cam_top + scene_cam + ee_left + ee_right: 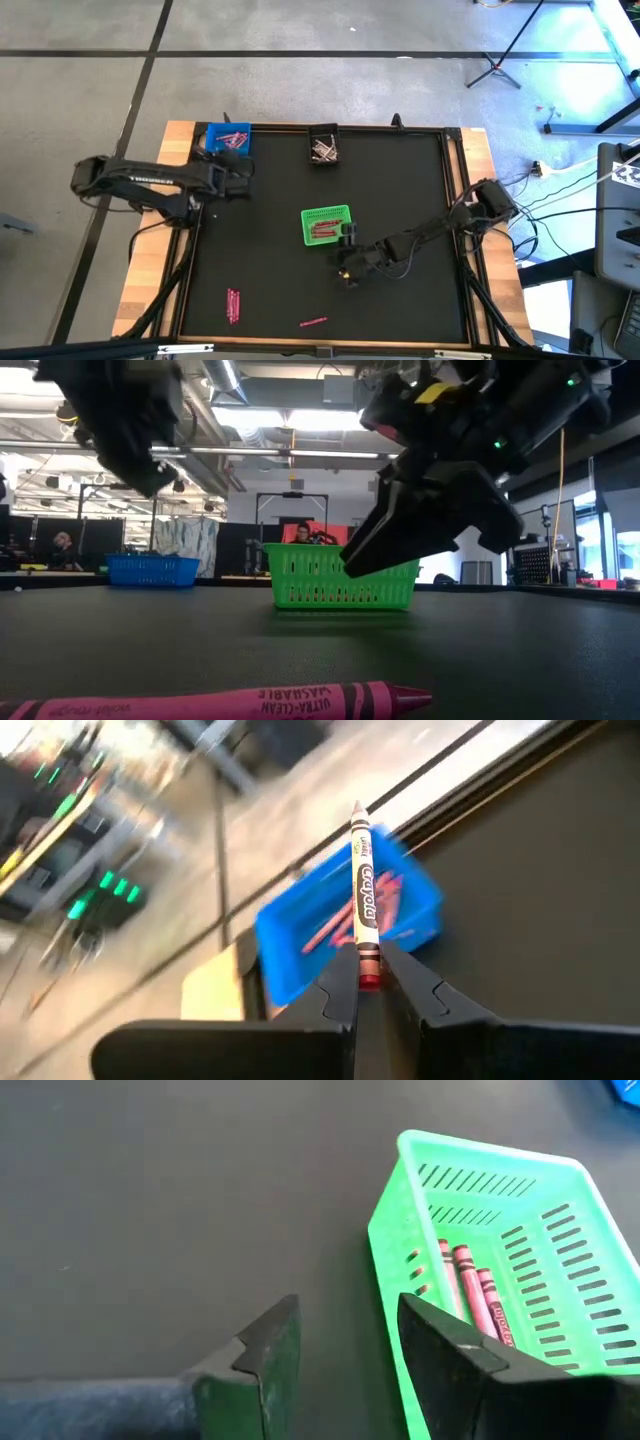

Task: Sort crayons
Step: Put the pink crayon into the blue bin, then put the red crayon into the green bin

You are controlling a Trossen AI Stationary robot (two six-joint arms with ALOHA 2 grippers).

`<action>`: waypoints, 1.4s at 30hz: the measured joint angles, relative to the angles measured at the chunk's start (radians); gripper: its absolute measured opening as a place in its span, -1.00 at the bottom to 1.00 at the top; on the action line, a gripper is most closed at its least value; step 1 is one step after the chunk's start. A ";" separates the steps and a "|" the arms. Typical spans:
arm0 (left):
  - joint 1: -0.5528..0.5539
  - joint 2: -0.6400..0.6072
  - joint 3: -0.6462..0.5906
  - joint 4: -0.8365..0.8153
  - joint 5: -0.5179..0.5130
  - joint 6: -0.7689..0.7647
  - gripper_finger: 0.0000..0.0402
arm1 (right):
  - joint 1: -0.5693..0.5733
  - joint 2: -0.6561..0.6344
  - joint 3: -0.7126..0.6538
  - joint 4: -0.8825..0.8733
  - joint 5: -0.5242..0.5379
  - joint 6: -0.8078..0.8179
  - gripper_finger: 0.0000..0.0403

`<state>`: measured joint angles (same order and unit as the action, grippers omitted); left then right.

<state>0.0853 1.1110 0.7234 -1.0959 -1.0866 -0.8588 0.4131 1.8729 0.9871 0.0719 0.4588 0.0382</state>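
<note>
- High view: left gripper (228,160) sits just beside the blue bin (229,137) at the table's (400,300) far-left corner. Right gripper (346,262) is near the middle, just beside the green bin (326,225). The black bin (323,146) at the far edge holds pale crayons. Loose crayons (233,305) lie near the near edge, one more (313,322) beside them.
- Low view: a pink crayon (230,703) lies on the table close to the camera. The green bin (343,577) is mid-table, the right gripper (420,520) hanging in front of it.
- Left wrist view: fingers (340,985) are clenched on a pale crayon (363,900), tip pointing over the blue bin (345,920), which already holds pink ones.
- Right wrist view: fingers (270,1345) are spread and hold nothing; the green bin (500,1250) holds red crayons (470,1295).
- Step, my read: the left arm is about to drop its crayon in the blue bin. It needs to centre over the bin, then let go. The right arm is free to fetch the loose ones by the near edge.
</note>
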 joint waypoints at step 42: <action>0.365 0.002 -0.062 0.628 0.861 0.708 -0.47 | -0.028 0.045 -0.001 0.052 -0.112 0.033 -0.17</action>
<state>0.4508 1.1126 0.6613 -0.4679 -0.2258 -0.1509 0.3855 1.9175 0.9863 0.1242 0.3473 0.0712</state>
